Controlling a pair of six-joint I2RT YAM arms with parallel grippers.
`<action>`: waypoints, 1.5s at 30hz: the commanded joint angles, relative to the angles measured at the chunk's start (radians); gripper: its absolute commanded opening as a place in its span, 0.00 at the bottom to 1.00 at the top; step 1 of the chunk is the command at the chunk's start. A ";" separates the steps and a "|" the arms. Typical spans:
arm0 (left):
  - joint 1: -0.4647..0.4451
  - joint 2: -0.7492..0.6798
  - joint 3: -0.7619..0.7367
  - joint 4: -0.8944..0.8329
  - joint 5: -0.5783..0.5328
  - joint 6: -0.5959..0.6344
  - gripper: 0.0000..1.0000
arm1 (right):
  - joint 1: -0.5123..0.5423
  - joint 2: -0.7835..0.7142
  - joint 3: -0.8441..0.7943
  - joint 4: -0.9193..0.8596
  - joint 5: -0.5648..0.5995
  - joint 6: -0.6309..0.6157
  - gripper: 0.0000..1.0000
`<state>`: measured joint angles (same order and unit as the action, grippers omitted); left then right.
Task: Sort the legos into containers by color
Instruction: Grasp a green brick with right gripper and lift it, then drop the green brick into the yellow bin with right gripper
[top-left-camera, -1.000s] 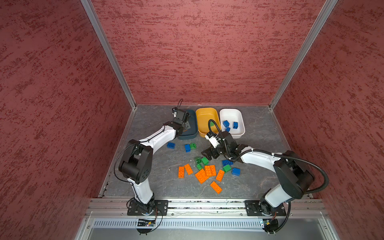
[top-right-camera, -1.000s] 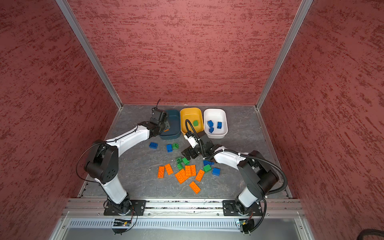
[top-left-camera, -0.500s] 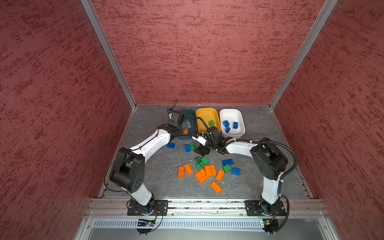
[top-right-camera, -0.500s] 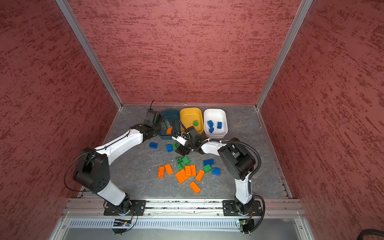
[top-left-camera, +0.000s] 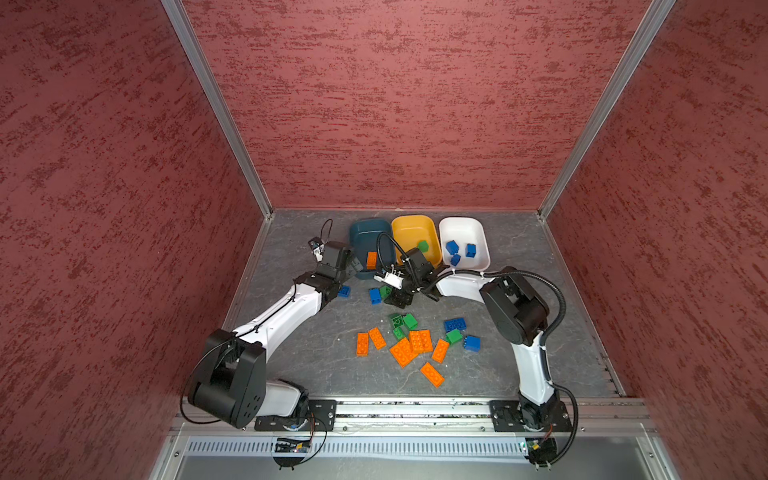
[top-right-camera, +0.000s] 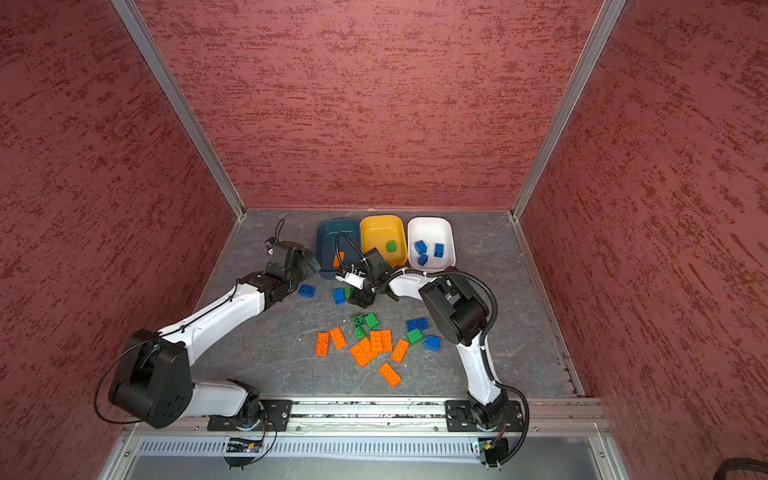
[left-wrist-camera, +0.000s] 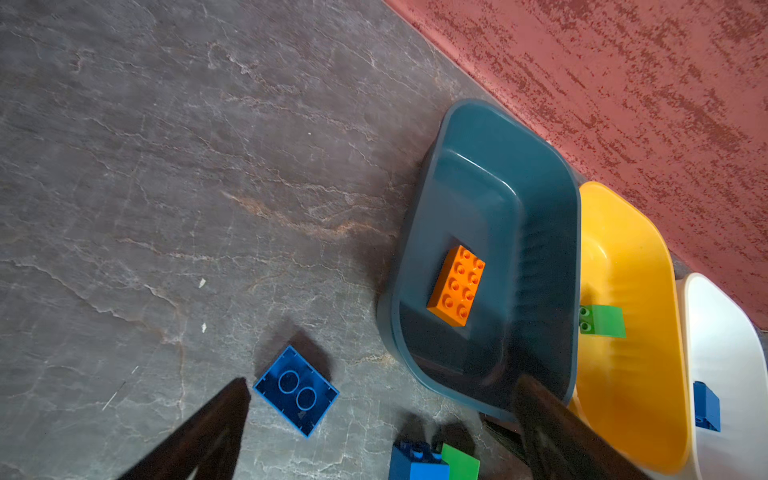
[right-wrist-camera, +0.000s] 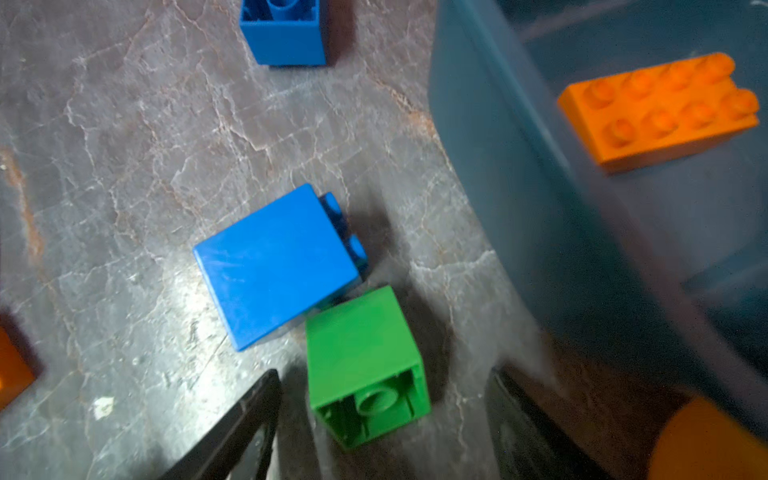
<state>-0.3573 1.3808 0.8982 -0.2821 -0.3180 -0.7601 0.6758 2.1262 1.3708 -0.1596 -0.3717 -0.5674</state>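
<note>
An orange plate (left-wrist-camera: 457, 286) lies in the teal container (top-left-camera: 365, 237). My left gripper (top-left-camera: 353, 266) stands open and empty beside that tub's near left corner, above an upturned blue brick (left-wrist-camera: 296, 390). My right gripper (right-wrist-camera: 382, 395) is low at the tub's front and open. Its fingers straddle a green block (right-wrist-camera: 365, 357) lying on its side, with a gap on each side. A blue block (right-wrist-camera: 274, 262) touches the green one. The yellow container (top-left-camera: 411, 232) holds one green block (top-left-camera: 423, 246). The white container (top-left-camera: 465, 230) holds three blue blocks.
Loose legos lie mid-floor: several orange plates (top-left-camera: 405, 351), green blocks (top-left-camera: 402, 322) and blue blocks (top-left-camera: 455, 324). The three tubs stand side by side against the red back wall. The right arm's elbow (top-left-camera: 513, 307) rises beside the pile.
My left gripper opened, left the orange plate in the teal tub, and drew back to the left. My right gripper moved from the pile to the green block by the tub, its jaws narrowing.
</note>
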 joint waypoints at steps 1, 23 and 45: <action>0.008 -0.010 0.002 0.032 -0.020 -0.021 0.99 | 0.013 0.021 0.028 -0.079 -0.033 -0.102 0.73; 0.000 0.040 -0.017 0.074 0.013 -0.054 0.99 | 0.018 -0.298 -0.292 0.138 -0.058 0.067 0.27; -0.001 -0.095 -0.170 0.079 -0.054 -0.171 0.99 | -0.222 -0.198 -0.014 0.099 0.347 0.606 0.28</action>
<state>-0.3580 1.3178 0.7429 -0.2085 -0.3504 -0.9096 0.4625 1.8835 1.2839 0.0383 -0.1246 -0.0143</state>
